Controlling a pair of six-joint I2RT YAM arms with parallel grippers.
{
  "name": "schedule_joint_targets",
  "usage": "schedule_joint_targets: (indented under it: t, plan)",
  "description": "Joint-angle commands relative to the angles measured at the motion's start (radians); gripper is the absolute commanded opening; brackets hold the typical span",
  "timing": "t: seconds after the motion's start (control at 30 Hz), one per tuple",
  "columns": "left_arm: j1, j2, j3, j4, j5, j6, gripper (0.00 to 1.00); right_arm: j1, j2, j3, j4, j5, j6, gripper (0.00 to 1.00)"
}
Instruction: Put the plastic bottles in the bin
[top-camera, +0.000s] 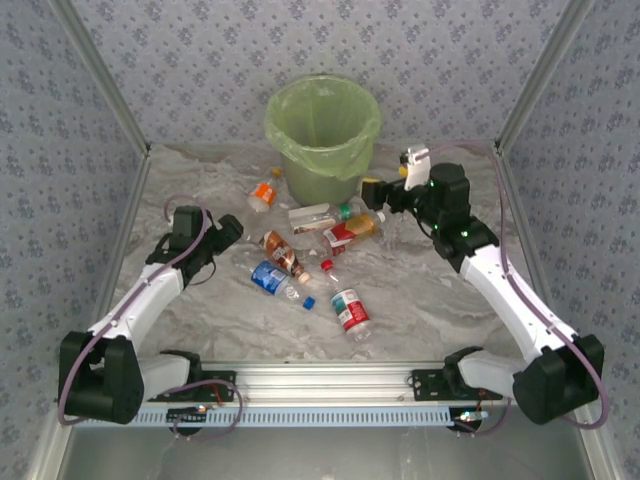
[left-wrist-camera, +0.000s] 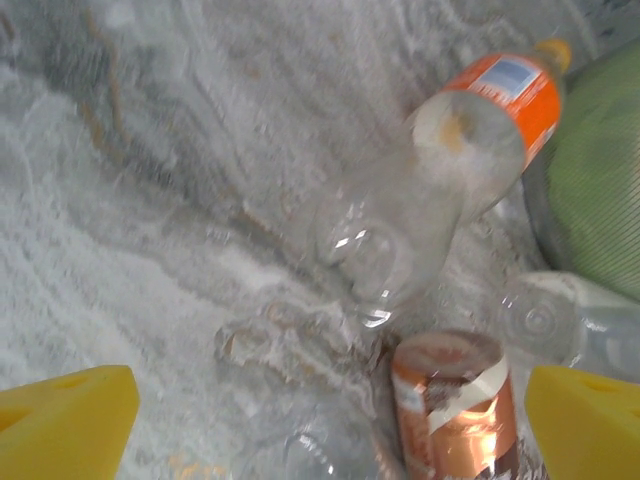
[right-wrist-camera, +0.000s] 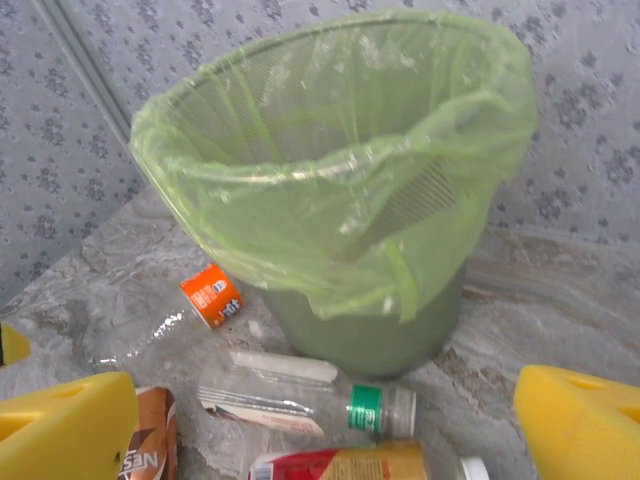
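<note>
Your plastic bottles (top-camera: 349, 308) lie scattered on the marble table (top-camera: 440, 300), all outside the bin (top-camera: 318, 170), which stands upright at the far middle. An orange-labelled bottle (top-camera: 262, 195) lies just left of it, and a green-capped bottle (right-wrist-camera: 300, 395) lies at its foot. Your left gripper (top-camera: 228, 232) hangs wide open and empty to the left of what seems a brown-labelled bottle (left-wrist-camera: 455, 405), though that view is blurred. Your right gripper (top-camera: 372, 190) is spread wide too, gripping nothing, beside the bin.

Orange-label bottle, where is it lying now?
In the top view the orange-label bottle lies left of centre, by the left side of the bin; its nearest neighbour is the green-capped bottle.
</note>
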Motion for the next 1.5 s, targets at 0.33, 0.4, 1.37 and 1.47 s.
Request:
schedule_joint_targets:
  t: [0.33, 0.4, 1.37, 1.47]
  plan:
    - [-0.236, -0.043, -0.068, -0.177, -0.024, -0.389, 0.99, -0.039, -0.177, -0.329, 0.214, 0.203, 0.247, 0.99]
    - [-0.269, -0.016, -0.059, -0.200, -0.051, -0.448, 0.99, -0.045, -0.190, -0.346, 0.217, 0.218, 0.274, 0.99]
    - [-0.428, 0.327, 0.057, -0.202, -0.141, -0.565, 0.88, -0.104, -0.233, -0.368, 0.147, 0.223, 0.297, 0.99]
    - [-0.428, 0.352, 0.060, -0.195, -0.129, -0.507, 0.86, -0.102, -0.228, -0.366, 0.143, 0.219, 0.300, 0.99]
